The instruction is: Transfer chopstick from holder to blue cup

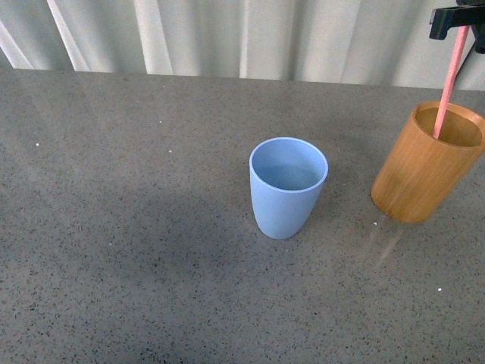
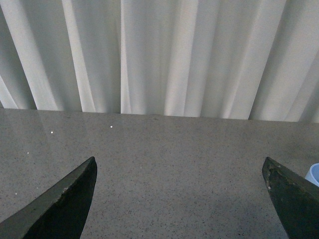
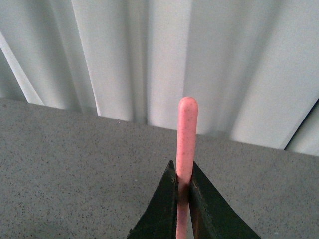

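Observation:
The pink chopstick (image 1: 450, 80) leans up out of the light brown wooden holder (image 1: 426, 163) at the right of the table, its lower end still inside the rim. My right gripper (image 1: 459, 21) is shut on the chopstick's upper part, high above the holder. In the right wrist view the chopstick (image 3: 186, 134) sticks out beyond my right gripper (image 3: 183, 178), pinched between the black fingers. The blue cup (image 1: 288, 186) stands upright mid-table, to the left of the holder. My left gripper (image 2: 179, 172) is open over bare tabletop, and a sliver of the blue cup (image 2: 314, 174) shows beside it.
The grey speckled table (image 1: 121, 227) stretches wide to the left and in front of the cup. White pleated curtains (image 1: 227, 34) close off the far edge.

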Controlling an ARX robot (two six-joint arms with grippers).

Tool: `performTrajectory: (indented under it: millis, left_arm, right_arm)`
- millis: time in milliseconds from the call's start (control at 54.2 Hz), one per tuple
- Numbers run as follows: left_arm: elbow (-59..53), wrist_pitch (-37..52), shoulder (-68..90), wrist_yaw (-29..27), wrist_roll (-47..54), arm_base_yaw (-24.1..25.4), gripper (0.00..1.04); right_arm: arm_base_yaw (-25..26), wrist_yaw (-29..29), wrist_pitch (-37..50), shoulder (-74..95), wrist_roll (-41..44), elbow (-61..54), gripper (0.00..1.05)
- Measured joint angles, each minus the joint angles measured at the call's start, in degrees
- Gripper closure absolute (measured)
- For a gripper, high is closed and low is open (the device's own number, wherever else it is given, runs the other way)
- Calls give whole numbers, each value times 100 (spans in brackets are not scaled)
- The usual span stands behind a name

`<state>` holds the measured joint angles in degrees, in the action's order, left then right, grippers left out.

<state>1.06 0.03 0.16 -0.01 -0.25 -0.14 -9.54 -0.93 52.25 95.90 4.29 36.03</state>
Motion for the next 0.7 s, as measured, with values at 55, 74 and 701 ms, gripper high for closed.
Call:
performTrajectory:
  millis: [55, 74, 701]
  left_arm:
    - [0, 0, 2, 0, 0, 0, 7]
    - [0, 0, 2, 0, 0, 0, 7]
    - [0, 0, 0, 0, 0, 0, 7]
  right_arm:
    - [-46, 46, 94, -94, 114, -92, 102]
    - [-52, 50, 96, -111, 118, -103, 102]
    - [-1272, 560, -487, -1167, 127, 511, 102]
